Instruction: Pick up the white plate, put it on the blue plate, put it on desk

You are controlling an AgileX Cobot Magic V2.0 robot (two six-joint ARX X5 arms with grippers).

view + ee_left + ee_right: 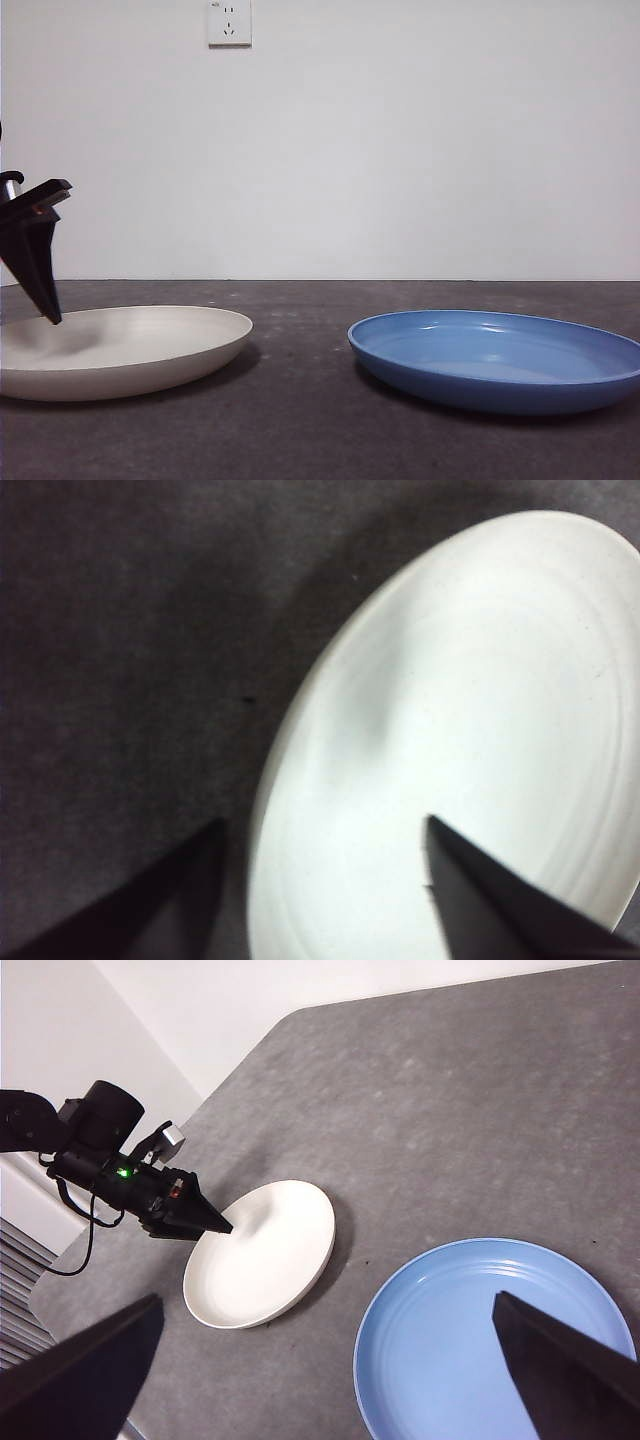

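Now the left gripper (325,830) hangs over the white plate (120,345), jaws open astride its rim. Lower until one jaw slips outside, then pinch firmly. Blue plate (500,355) waits well apart on the surface (300,420); right gripper (330,1360) hovers high, jaws open.

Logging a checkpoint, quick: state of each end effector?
Left end effector: open, straddling the white plate rim.
Right end effector: open, holding nothing.

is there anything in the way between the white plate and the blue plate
Nothing visible. Only bare desk lies between the white plate and the blue plate. The left gripper straddles the white plate's rim, jaws open.
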